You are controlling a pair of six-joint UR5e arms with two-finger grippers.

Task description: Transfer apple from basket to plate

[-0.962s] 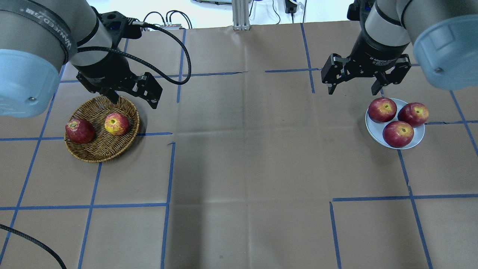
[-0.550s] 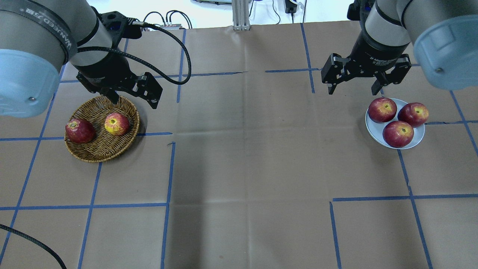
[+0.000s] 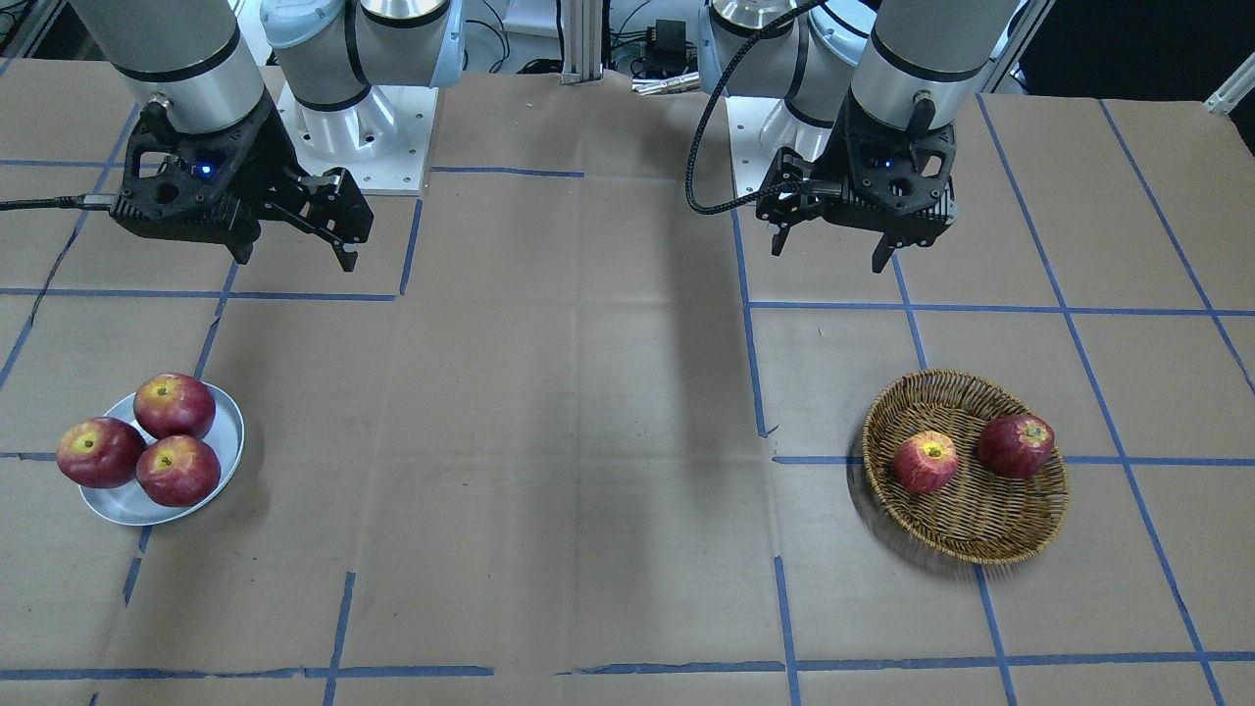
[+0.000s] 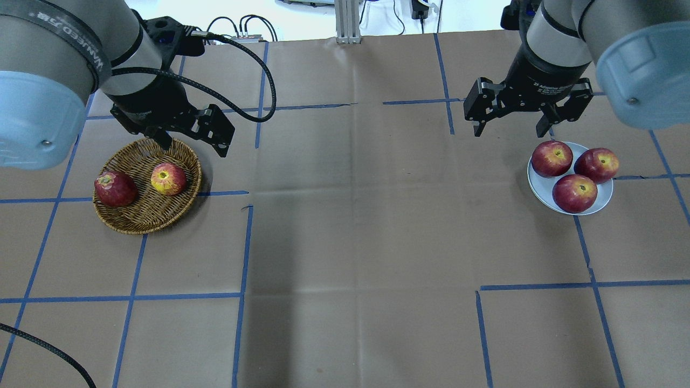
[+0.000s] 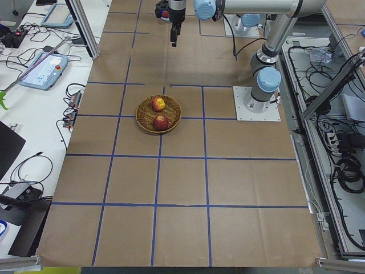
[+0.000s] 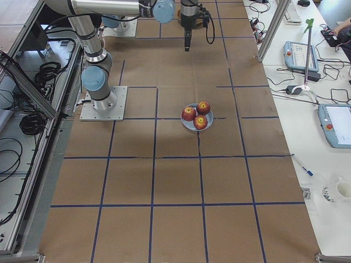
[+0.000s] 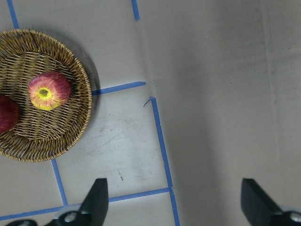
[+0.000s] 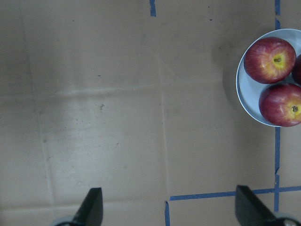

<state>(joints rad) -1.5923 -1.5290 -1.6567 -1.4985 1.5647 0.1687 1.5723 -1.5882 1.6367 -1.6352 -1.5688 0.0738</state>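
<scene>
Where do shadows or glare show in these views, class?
Front-facing view: dark crescent shadow left of the basket. Right wrist view: soft shadow left of the plate, pale sheen on the table. Overhead view: blown-out white beyond it.

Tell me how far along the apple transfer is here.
Done: three apples sit on the plate. In hand: nothing; the left gripper and right gripper hang empty, jaws open, above the table. Left: the apple lies in the basket beside a darker apple, ungrasped, so the whole pick, carry and place remains.
</scene>
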